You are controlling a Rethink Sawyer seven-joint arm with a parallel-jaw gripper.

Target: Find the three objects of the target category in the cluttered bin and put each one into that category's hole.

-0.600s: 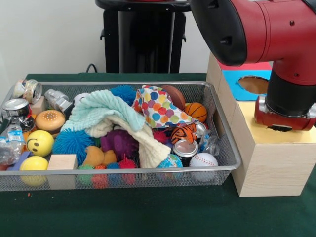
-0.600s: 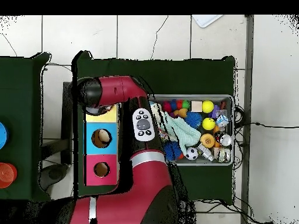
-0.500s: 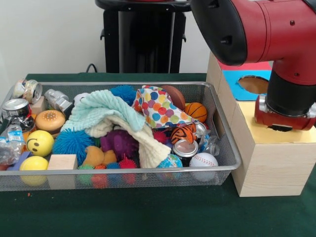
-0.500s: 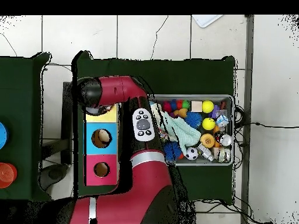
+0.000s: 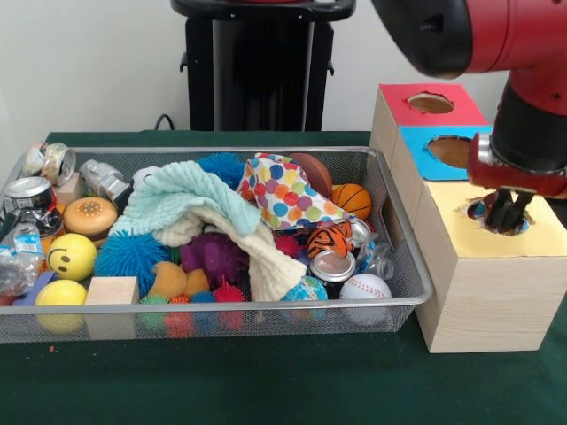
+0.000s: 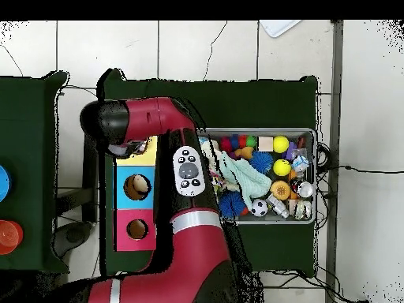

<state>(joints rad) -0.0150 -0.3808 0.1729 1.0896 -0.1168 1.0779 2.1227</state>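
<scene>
- Red and black arm (image 5: 496, 35) coming in from top right of the front view; in the overhead view (image 6: 150, 118) bent over the yellow-topped box.
- Bin (image 5: 416, 288), wire mesh, on green table (image 5: 266, 381), packed full, touching the row of boxes on its side.
- Yellow-topped box (image 5: 478, 283) closest to camera in the front view, then blue-topped box (image 5: 425, 146), then red-topped box (image 5: 399, 102) behind.
- Mint and cream towels (image 5: 204, 212) heaped mid-bin.
- One polka-dot cloth (image 5: 283, 195) in view, bunched at the bin's back centre, against the towels, beside the small basketball (image 5: 354, 199).
- Hole (image 5: 478, 211) in the yellow top, mostly covered by the gripper; bit of coloured stuff at its rim, cannot tell what.
- Gripper (image 5: 505, 212) right at the hole, dark fingers (image 5: 496, 208) pointing down into it, close together; gripping or not: cannot tell.
- Baseball (image 5: 365, 288) in the bin's front corner by the boxes, yellow smiley ball (image 5: 71, 257) at the opposite end.
</scene>
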